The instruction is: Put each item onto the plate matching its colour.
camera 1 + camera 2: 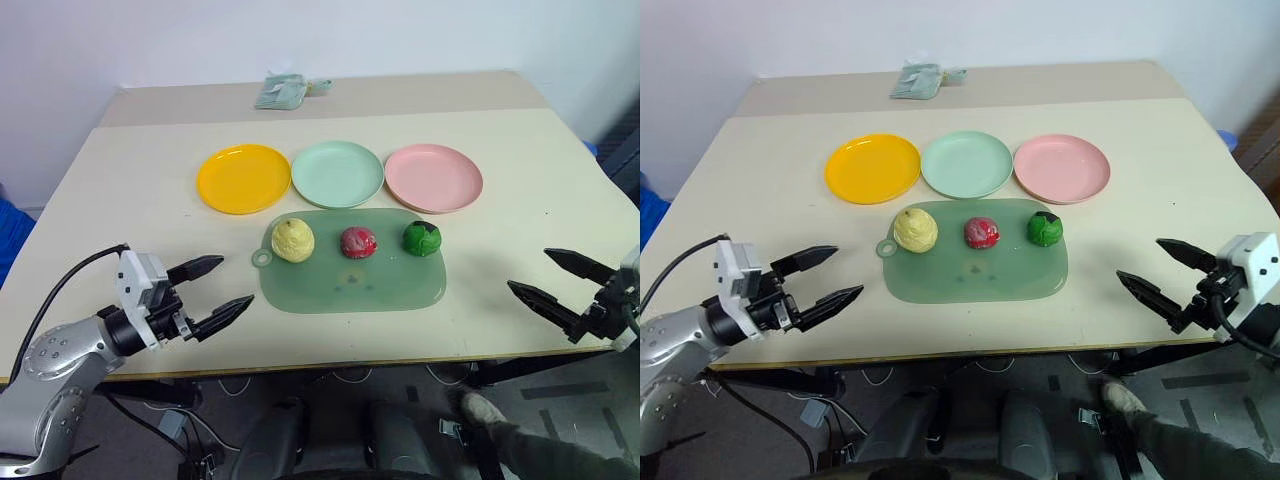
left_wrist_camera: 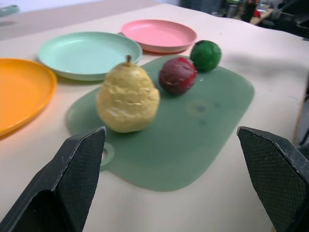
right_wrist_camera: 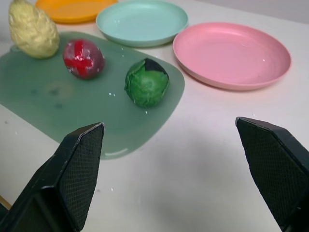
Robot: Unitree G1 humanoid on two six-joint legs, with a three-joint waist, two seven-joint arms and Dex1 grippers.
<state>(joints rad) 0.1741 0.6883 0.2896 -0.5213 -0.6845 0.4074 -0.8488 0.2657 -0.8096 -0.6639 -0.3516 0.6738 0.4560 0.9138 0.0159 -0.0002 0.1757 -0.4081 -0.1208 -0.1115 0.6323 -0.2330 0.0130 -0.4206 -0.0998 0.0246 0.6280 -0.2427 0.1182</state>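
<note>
Nothing sorted yet: yellow pear [image 1: 293, 240], red ball [image 1: 358, 242] and green ball [image 1: 422, 238] sit in a row on the green mat [image 1: 350, 285] mid-surface, plates behind bare; left claw [image 1: 215, 293] and right claw [image 1: 548, 279] hover apart at the near edge of the beige surface [image 1: 140, 200], a first reach pending, white wall beyond.

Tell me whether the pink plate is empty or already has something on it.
Empty. The pink plate shows only its bare surface; the red ball, green ball and yellow pear all sit on the green mat.
</note>
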